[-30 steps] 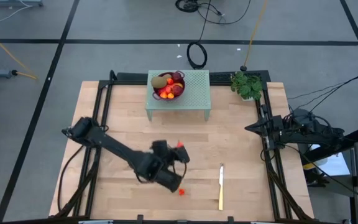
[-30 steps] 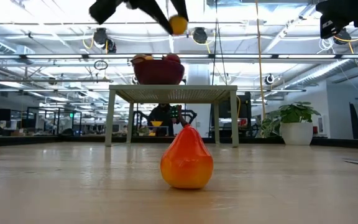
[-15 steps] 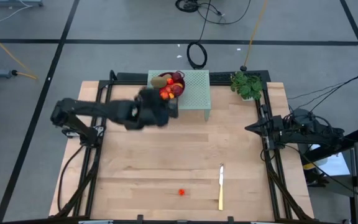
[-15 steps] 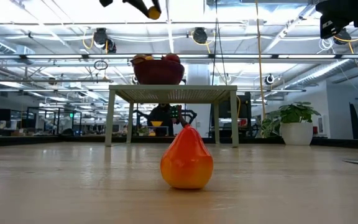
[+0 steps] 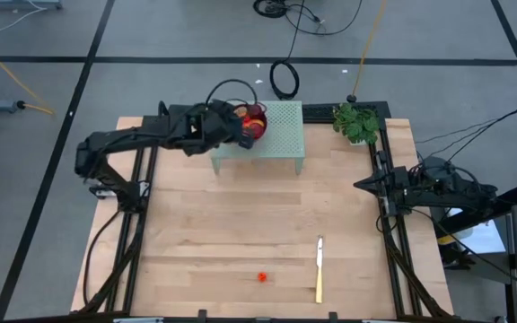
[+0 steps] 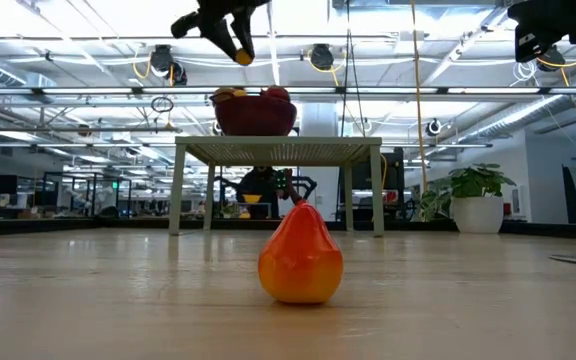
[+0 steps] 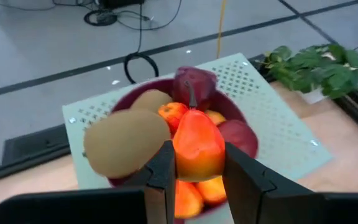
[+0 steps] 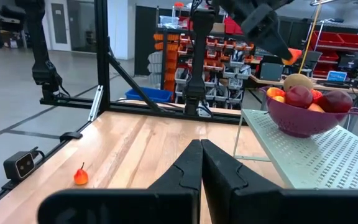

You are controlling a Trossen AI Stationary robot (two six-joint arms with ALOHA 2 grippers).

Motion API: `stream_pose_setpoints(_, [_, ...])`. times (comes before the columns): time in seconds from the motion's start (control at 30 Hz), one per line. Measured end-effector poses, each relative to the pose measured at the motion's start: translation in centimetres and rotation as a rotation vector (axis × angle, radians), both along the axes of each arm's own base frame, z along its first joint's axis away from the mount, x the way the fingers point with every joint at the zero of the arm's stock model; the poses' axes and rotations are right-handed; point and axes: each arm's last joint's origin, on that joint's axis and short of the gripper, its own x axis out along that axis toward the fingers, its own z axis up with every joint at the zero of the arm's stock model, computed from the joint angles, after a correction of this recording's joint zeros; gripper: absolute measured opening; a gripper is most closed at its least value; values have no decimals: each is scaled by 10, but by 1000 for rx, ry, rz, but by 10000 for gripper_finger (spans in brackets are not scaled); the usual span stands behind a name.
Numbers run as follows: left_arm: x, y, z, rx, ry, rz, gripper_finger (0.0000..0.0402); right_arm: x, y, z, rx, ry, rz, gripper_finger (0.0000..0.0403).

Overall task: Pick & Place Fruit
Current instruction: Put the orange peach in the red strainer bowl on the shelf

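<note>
From my station, nearest on the counter (image 5: 240, 233) I see a small red-orange fruit (image 5: 262, 277) lying alone, with the yellow-handled knife (image 5: 319, 269) near it. Off at the counter's right edge, the right end effector (image 8: 200, 163) waits with its fingers pressed together. Farther back, the left end effector (image 7: 196, 163) hangs above the purple bowl (image 5: 251, 127), pinching an orange-red fruit piece (image 7: 197, 146) between its fingers. The bowl sits on a pale green perforated stand (image 5: 281, 135) and holds kiwis (image 7: 126, 142) and dark red fruit (image 7: 194, 87).
</note>
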Motion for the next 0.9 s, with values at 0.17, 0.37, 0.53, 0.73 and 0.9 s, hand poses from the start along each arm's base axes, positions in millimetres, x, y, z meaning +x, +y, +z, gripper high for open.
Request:
stream_pose_setpoints(0.17, [4,18,-6,2,45,-14,93,0,0,0,0,1,-3,0])
stream_pose_setpoints(0.37, [16,37,-20,-38,71,-61,93,0,0,0,1,0,-4,0])
stream_pose_setpoints(0.53, [23,40,-30,-44,100,-69,93,0,0,0,7,1,-4,0])
stream_pose_setpoints(0.73, [23,40,-29,-33,114,-84,93,0,0,0,8,1,-4,0])
stream_pose_setpoints(0.9, [23,39,-29,-29,120,-93,93,0,0,0,8,1,-4,0])
